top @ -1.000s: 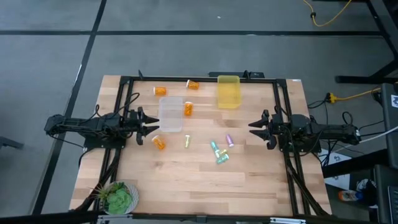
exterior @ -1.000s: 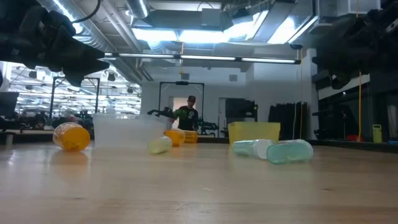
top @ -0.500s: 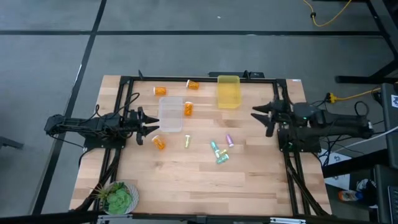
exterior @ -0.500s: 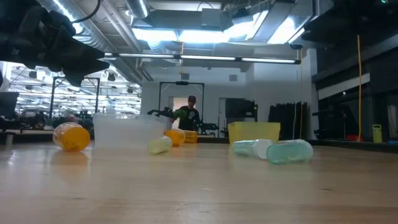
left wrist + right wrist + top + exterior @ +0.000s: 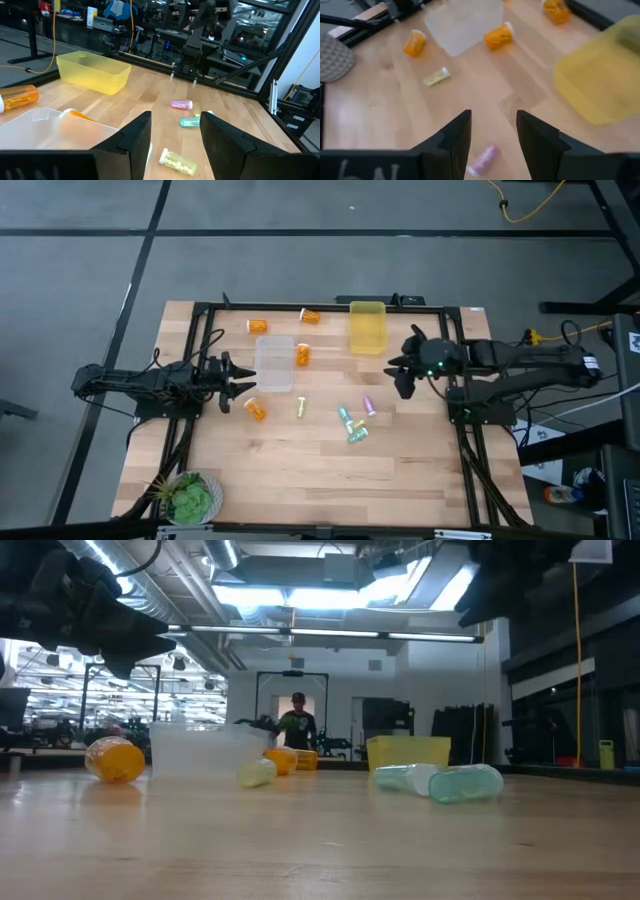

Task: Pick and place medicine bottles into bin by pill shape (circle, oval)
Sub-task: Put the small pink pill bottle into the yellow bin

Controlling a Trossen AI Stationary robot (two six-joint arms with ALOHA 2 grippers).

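Your right gripper (image 5: 398,370) hangs fingers spread, empty, just right of the yellow bin (image 5: 367,326). The lilac bottle (image 5: 368,405) lies below that bin, its pills too small to read. Your left gripper (image 5: 240,377), spread too, waits left of the clear bin (image 5: 274,364).

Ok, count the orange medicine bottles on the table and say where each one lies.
4. One behind the clear bin, one left of the yellow bin, one at the clear bin's right side, one in front of it.
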